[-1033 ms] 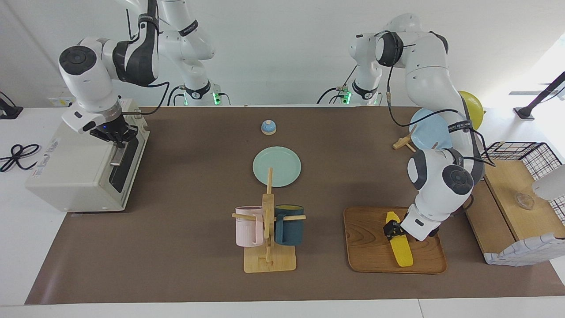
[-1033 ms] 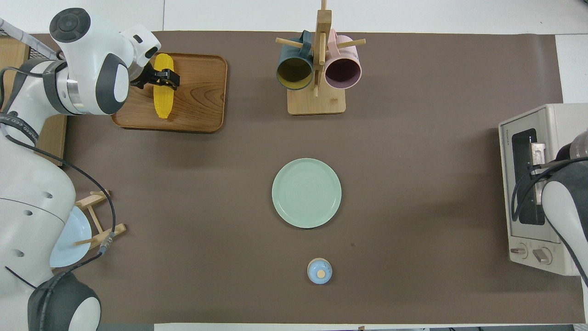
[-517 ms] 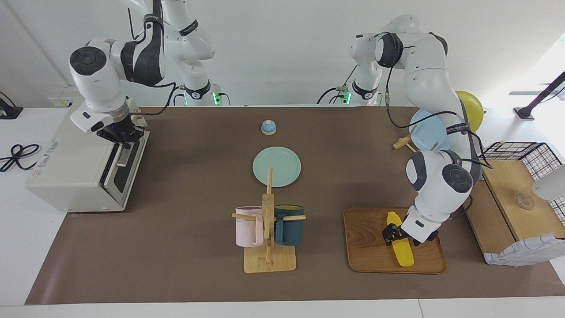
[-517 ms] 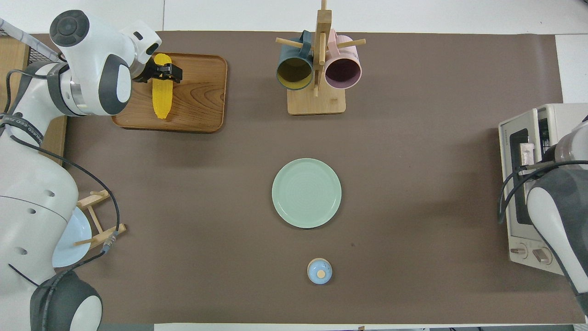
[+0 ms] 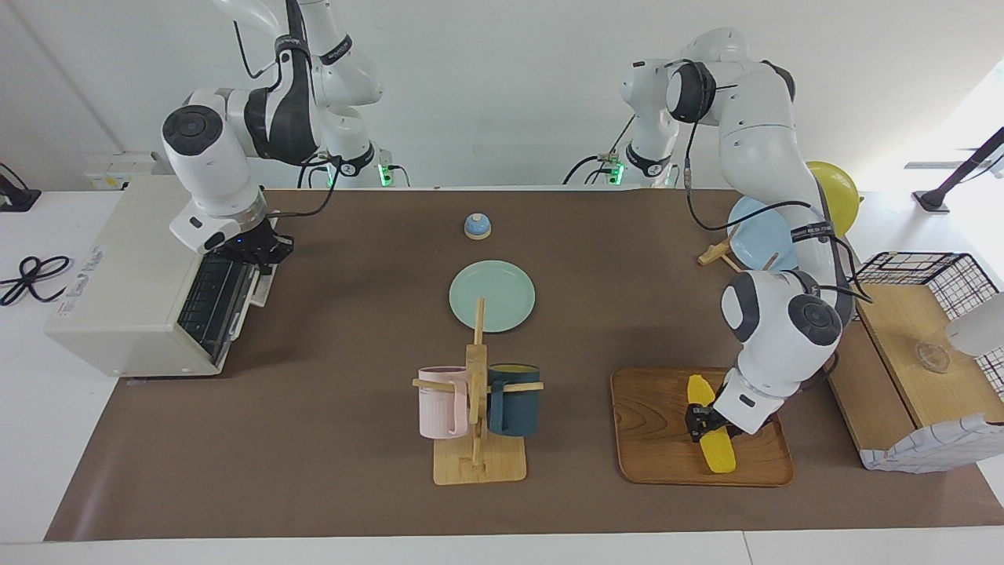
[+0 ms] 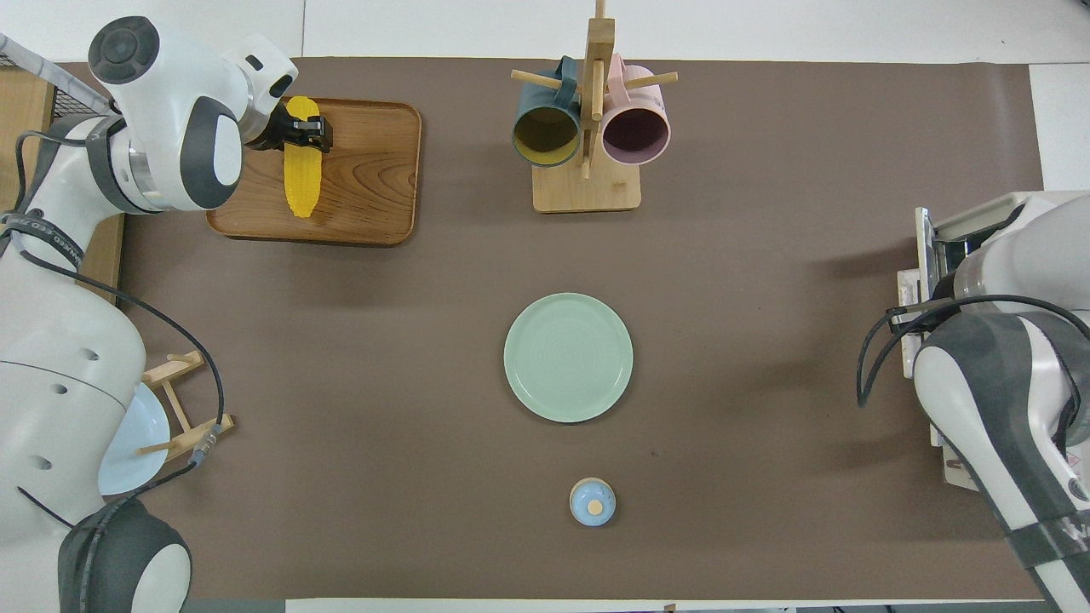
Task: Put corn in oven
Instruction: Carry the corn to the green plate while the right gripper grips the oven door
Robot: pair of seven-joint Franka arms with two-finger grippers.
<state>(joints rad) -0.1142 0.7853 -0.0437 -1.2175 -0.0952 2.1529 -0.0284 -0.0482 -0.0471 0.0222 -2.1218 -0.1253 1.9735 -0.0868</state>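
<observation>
The corn (image 5: pixel 718 451) is a yellow cob lying on a wooden tray (image 5: pixel 659 439) toward the left arm's end of the table; it also shows in the overhead view (image 6: pixel 300 183). My left gripper (image 5: pixel 704 420) is down on the cob's middle (image 6: pixel 302 136). The cream oven (image 5: pixel 118 290) stands at the right arm's end. Its door hangs open and the wire rack (image 5: pixel 210 302) shows inside. My right gripper (image 5: pixel 255 253) is shut on the door's handle at the lowered edge. In the overhead view the right arm covers most of the oven (image 6: pixel 979 213).
A mint plate (image 5: pixel 492 294) lies mid-table, with a small blue bell (image 5: pixel 477 226) nearer to the robots. A wooden rack with two mugs (image 5: pixel 477 408) stands beside the tray. A blue plate on a stand (image 5: pixel 765 231) and a wire-and-wood basket (image 5: pixel 918 353) are at the left arm's end.
My right gripper has pulled the oven door down and out from shut to about half open. My left gripper has sunk a little lower along the cob; the corn has not moved.
</observation>
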